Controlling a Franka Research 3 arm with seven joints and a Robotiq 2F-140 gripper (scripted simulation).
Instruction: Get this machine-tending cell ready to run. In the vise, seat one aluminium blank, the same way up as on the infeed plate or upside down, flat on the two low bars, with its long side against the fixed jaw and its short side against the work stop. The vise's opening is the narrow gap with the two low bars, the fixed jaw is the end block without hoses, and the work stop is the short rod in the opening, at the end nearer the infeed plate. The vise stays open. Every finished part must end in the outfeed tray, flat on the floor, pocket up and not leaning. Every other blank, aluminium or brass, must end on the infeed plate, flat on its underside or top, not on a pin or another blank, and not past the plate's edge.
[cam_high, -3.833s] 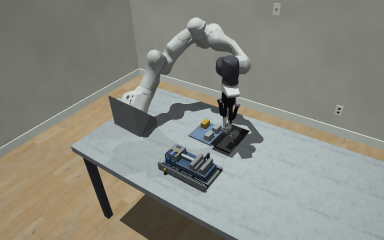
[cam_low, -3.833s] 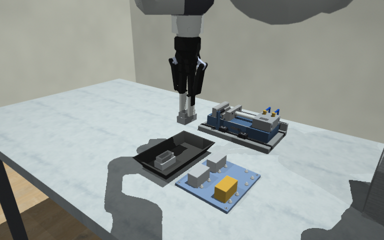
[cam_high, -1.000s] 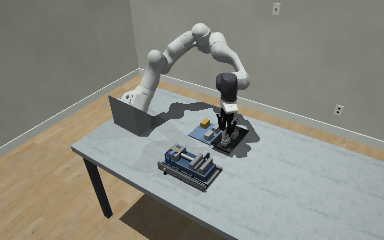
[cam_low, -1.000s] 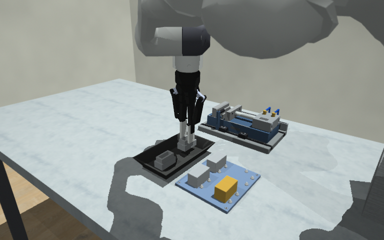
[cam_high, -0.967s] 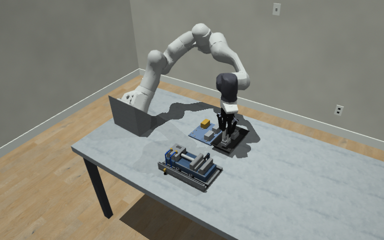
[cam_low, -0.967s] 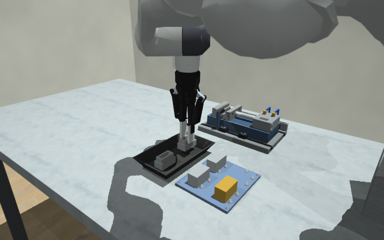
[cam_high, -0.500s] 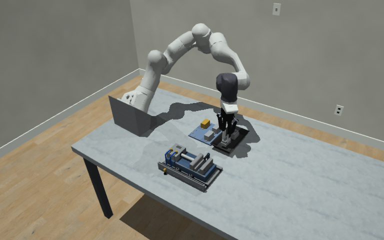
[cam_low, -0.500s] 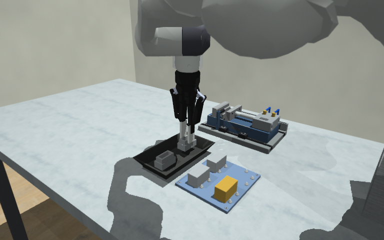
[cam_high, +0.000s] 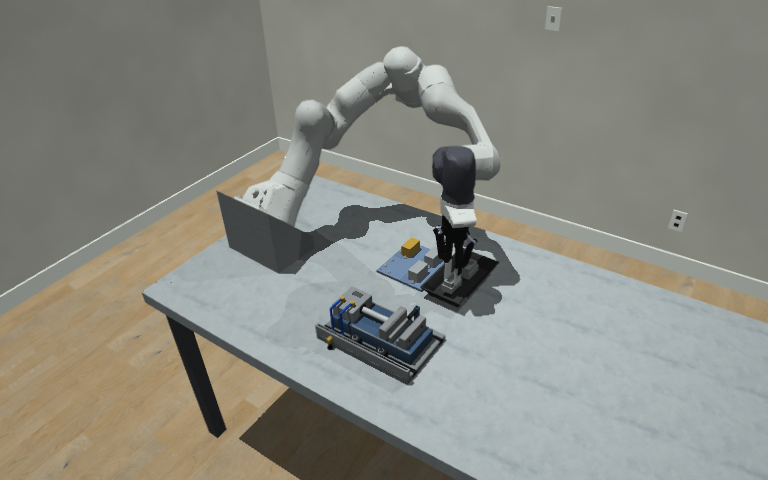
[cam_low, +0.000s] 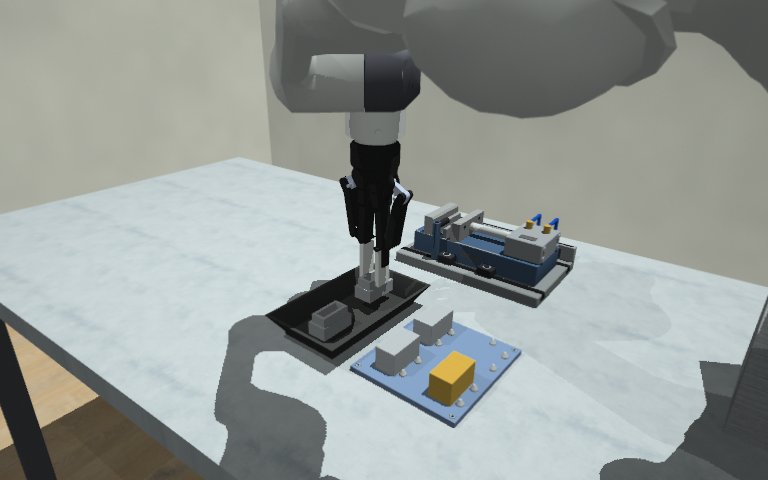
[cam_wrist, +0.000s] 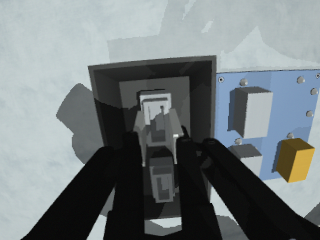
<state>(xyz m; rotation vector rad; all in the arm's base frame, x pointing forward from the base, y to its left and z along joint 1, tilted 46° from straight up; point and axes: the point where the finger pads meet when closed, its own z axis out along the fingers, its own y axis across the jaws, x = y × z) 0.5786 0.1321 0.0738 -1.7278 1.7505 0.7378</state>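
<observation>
Over the outfeed tray (cam_high: 481, 266) from the top view: fingers (cam_high: 449, 281) clamped on a finished part (cam_high: 447, 287), low over the tray floor, probably for setting down flat, pocket up. Vise (cam_high: 379, 333) open and bare, well apart on the desk (cam_high: 566, 367).

From the exterior view: second finished part (cam_low: 328, 319) already lying in the tray, near enough to crowd a release. Infeed plate (cam_low: 498, 356) beside, bearing two aluminium blanks (cam_low: 396, 350) and a brass blank (cam_low: 451, 377).

From the wrist view: held part upright between dark fingers, tray walls close around.
</observation>
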